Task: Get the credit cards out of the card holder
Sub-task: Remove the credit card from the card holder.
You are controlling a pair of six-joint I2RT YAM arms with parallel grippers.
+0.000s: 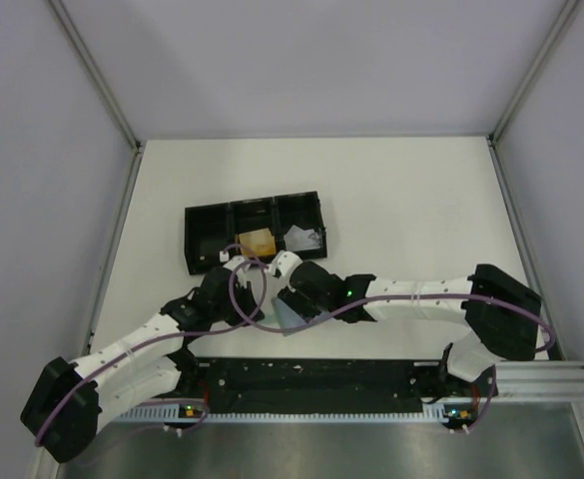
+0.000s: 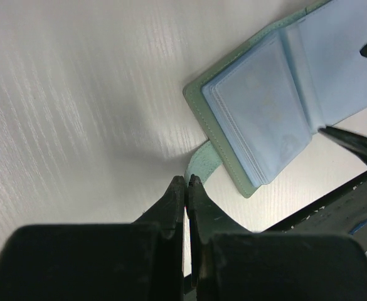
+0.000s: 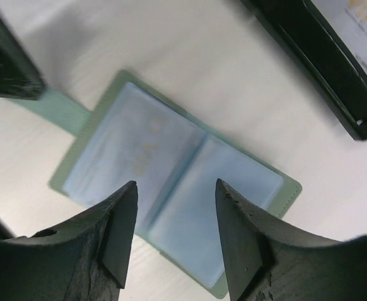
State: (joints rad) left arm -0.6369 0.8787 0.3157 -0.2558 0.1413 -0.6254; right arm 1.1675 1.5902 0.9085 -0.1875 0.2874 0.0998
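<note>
The card holder (image 3: 164, 144) lies open on the table, pale green outside with blue clear sleeves (image 2: 265, 106). A card with faint gold lettering (image 3: 142, 147) shows through its left sleeve. My left gripper (image 2: 186, 182) is shut on the holder's small tab (image 2: 203, 164). My right gripper (image 3: 175, 183) hangs open just above the two open panels, with nothing between its fingers. In the top view both grippers meet over the holder (image 1: 290, 317). A tan card (image 1: 257, 242) and a silvery card (image 1: 301, 238) lie in the black tray.
The long black three-compartment tray (image 1: 204, 239) stands just beyond the holder, its near wall (image 3: 321, 63) close to my right gripper. Side walls enclose the white table. A dark rail (image 1: 311, 379) runs along the near edge.
</note>
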